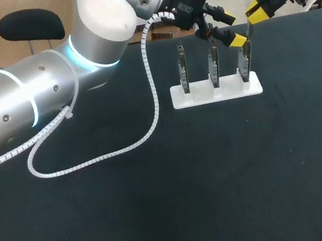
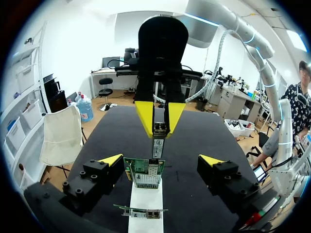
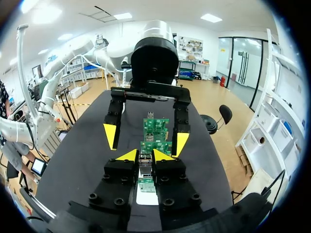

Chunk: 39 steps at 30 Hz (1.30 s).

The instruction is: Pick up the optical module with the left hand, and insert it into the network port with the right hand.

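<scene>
A white holder (image 1: 216,91) carries three upright green network boards. Just above the rightmost board (image 1: 245,60), my right gripper (image 1: 258,14) is shut on the slim metal optical module (image 2: 158,138). The module's lower end meets the port cage of that board (image 2: 144,172); how deep it sits I cannot tell. In the right wrist view the module (image 3: 145,162) is pinched between my right gripper's (image 3: 146,155) yellow tips, above the nearest board (image 3: 146,184). My left gripper (image 1: 231,29) hangs beside the same board, wide open and empty. In its own view, my left gripper (image 2: 161,161) has one fingertip on each side of the board.
The black table (image 1: 181,203) stretches toward the front. A white coiled cable (image 1: 93,159) from the left arm hangs in a loop above it, left of the holder. The two other boards (image 1: 183,70) (image 1: 215,65) stand left of the grippers.
</scene>
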Tool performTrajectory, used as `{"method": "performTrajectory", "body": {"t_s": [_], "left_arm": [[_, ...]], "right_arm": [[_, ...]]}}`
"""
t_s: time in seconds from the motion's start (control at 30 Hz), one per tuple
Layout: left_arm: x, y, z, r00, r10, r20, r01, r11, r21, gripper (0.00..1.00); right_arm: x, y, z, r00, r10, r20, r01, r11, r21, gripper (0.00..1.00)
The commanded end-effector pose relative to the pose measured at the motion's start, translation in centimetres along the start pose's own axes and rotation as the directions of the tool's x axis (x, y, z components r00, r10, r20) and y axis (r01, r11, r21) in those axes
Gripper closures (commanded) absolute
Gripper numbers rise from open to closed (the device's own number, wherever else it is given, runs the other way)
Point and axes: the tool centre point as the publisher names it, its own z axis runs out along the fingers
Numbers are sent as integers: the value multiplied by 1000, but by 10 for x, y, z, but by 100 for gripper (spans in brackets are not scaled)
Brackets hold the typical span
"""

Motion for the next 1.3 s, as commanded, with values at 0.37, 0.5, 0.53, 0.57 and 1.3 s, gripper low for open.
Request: {"method": "performTrajectory", "body": {"t_s": [0.37,0.5,0.53,0.57,1.3], "left_arm": [[-1,2,0,1000,-1,-4,1,1000,3,0],[-1,2,0,1000,-1,-4,1,1000,3,0],[-1,2,0,1000,-1,-4,1,1000,3,0],[-1,2,0,1000,-1,-4,1,1000,3,0],[-1,2,0,1000,-1,-4,1,1000,3,0]], "right_arm": [[0,0,4,1000,3,-1,-3,1000,-2,100],[0,0,5,1000,-1,-1,1,1000,0,100],[0,0,5,1000,-2,-1,2,1000,1,100],[0,0,5,1000,-7,-5,7,1000,5,100],[2,1,7,1000,-10,-15,11,1000,21,100]]}}
